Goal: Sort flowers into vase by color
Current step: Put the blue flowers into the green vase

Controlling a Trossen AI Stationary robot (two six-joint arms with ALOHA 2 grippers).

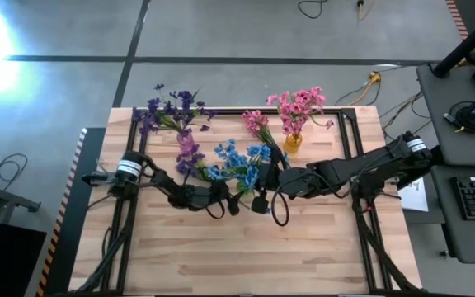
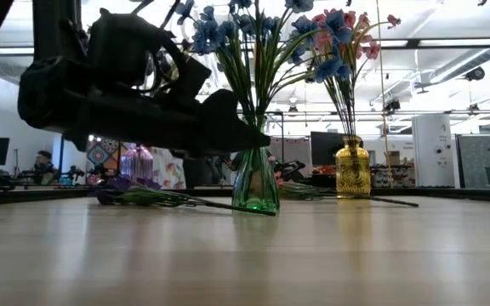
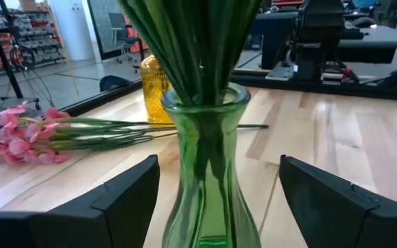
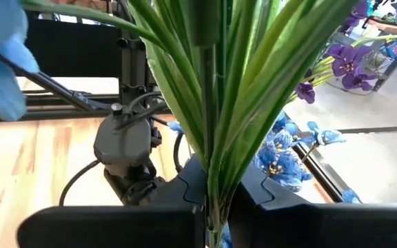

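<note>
Blue flowers [image 2: 228, 34] stand upright in the green vase [image 2: 255, 183], stems vertical. Left gripper [image 3: 219, 200] straddles that vase, fingers wide apart; right gripper [image 4: 216, 217] seemingly pinches the stems above it.

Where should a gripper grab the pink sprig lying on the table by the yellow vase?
Take the pink sprig on its bare stems, midway, from above, fingers across them: it lies flat, blossoms bunched at one end. The left gripper is open around the green vase; the right gripper grips the blue flowers.
</note>
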